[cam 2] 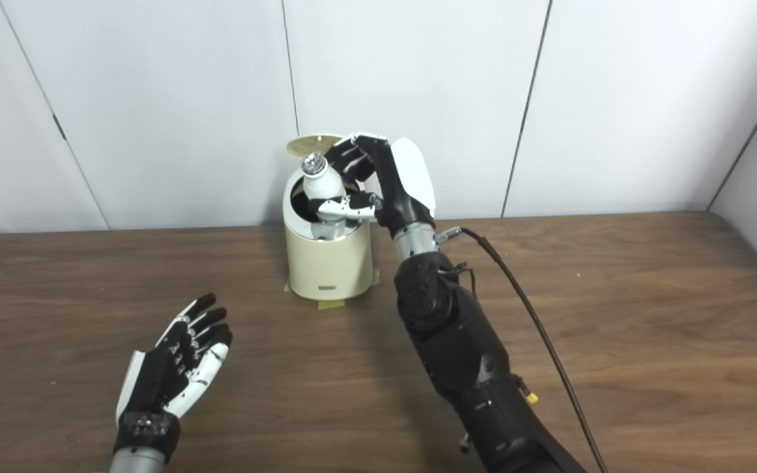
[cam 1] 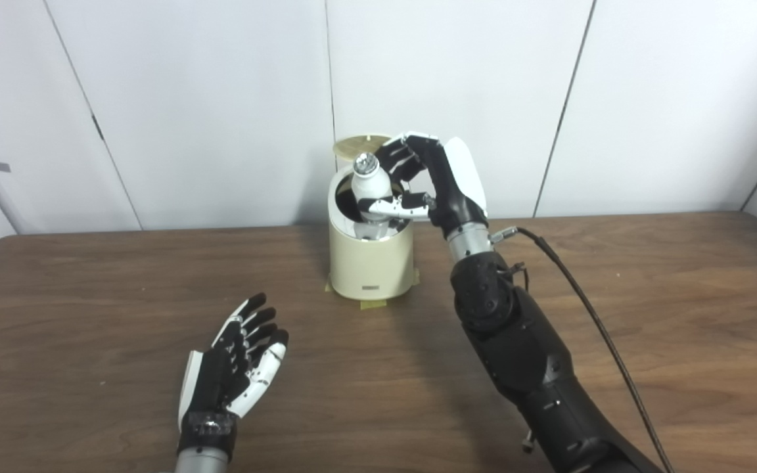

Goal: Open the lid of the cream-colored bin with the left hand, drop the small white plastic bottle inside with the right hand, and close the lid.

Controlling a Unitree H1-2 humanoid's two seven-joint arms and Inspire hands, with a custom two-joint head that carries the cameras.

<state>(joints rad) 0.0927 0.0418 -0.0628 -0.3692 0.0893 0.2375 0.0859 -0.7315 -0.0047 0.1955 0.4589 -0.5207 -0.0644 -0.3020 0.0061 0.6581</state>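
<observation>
Brown wooden table [cam 1: 648,315]: my right hand [cam 1: 431,184] grips the small white plastic bottle [cam 1: 370,187] over the cream-colored cylindrical bin [cam 1: 370,259], lid [cam 1: 359,143] raised; my left hand [cam 1: 237,364] rests unclenched.

Cream bin [cam 1: 370,263] on brown wooden table [cam 1: 648,309].

Both hands, left hand [cam 1: 234,368] and right hand [cam 1: 441,180], black with white shell panels and silver wrist cuffs. Right forearm [cam 1: 523,355] bulky, glossy black. Thin black cable [cam 1: 589,309] trails from its wrist.

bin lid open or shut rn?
Open. The lid stands up behind the bin rim, the dark mouth is exposed, and the right hand holds the bottle in the opening.
</observation>
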